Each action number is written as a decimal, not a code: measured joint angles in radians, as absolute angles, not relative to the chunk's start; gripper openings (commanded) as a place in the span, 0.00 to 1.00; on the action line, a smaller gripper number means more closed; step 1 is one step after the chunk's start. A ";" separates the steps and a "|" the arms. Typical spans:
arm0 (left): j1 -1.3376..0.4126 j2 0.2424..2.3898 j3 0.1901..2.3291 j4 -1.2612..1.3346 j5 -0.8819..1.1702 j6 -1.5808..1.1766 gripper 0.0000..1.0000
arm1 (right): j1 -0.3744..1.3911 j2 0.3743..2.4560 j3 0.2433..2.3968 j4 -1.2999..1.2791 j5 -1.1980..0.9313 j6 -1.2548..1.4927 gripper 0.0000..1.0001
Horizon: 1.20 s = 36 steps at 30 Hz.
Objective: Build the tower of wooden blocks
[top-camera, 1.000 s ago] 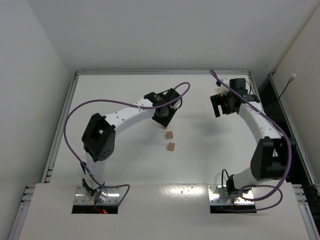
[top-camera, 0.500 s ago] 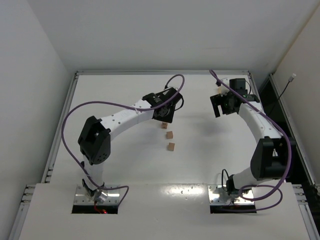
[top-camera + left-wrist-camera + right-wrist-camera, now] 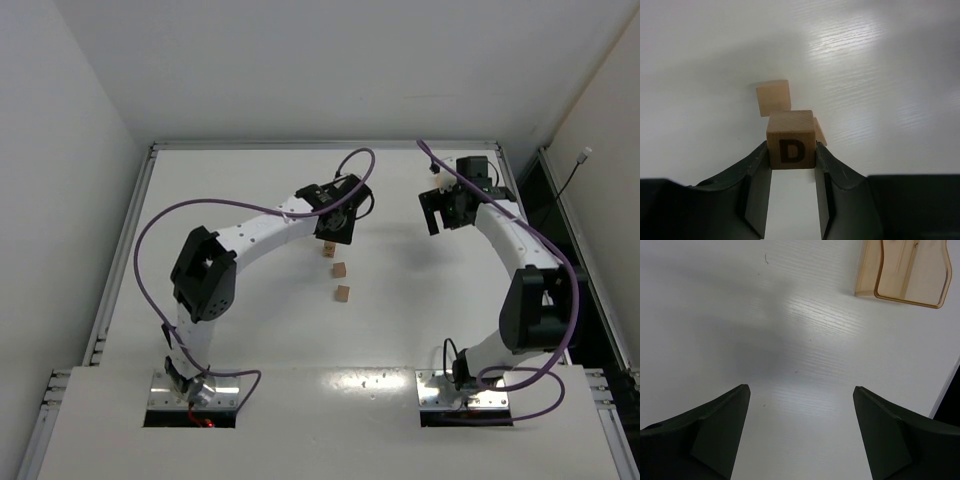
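Top view, working outward from the arm bases. The table is white and matt. Three loose wood blocks lie on it ahead of the left arm, each flat on the surface and on its own, with a small gap between them. The nearest cube is light tan; the second cube, just beyond it, is the same tan; we cannot read any marks on either from above. Just past those the left gripper points down over mid-table; the third loose block shows as a tan speck by its tip.

Left wrist view: the jaws are closed onto the lettered block, one black jaw flat against each side face; the block sits at the very tips, upright and square to the jaws. It is pale wood with fine straight grain on the top face, crisp edges, and a bold dark capital D on the face toward the camera. Two of the loose cubes show behind it, one in full and plain-faced, one half hidden at the block's right edge; the held block is clear of the table.

Farthest out, on the right side, the right gripper hangs above the table; its jaws are spread wide with nothing between them. A translucent tan tray lies on the table beyond, at the top right of that wrist view.
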<state>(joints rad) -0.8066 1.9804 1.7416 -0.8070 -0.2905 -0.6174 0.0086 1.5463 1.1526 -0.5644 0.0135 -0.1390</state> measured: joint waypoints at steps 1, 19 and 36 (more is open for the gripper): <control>-0.805 1.985 1.747 -0.805 -0.288 -0.618 0.00 | 0.009 1.549 1.155 -0.564 0.014 -0.139 0.81; -0.732 2.032 1.757 -0.812 -0.231 -0.636 0.00 | 0.009 1.576 1.171 -0.585 0.013 -0.139 0.81; -0.723 2.046 1.757 -0.813 -0.186 -0.637 0.00 | 0.009 1.600 1.187 -0.585 0.013 -0.139 0.81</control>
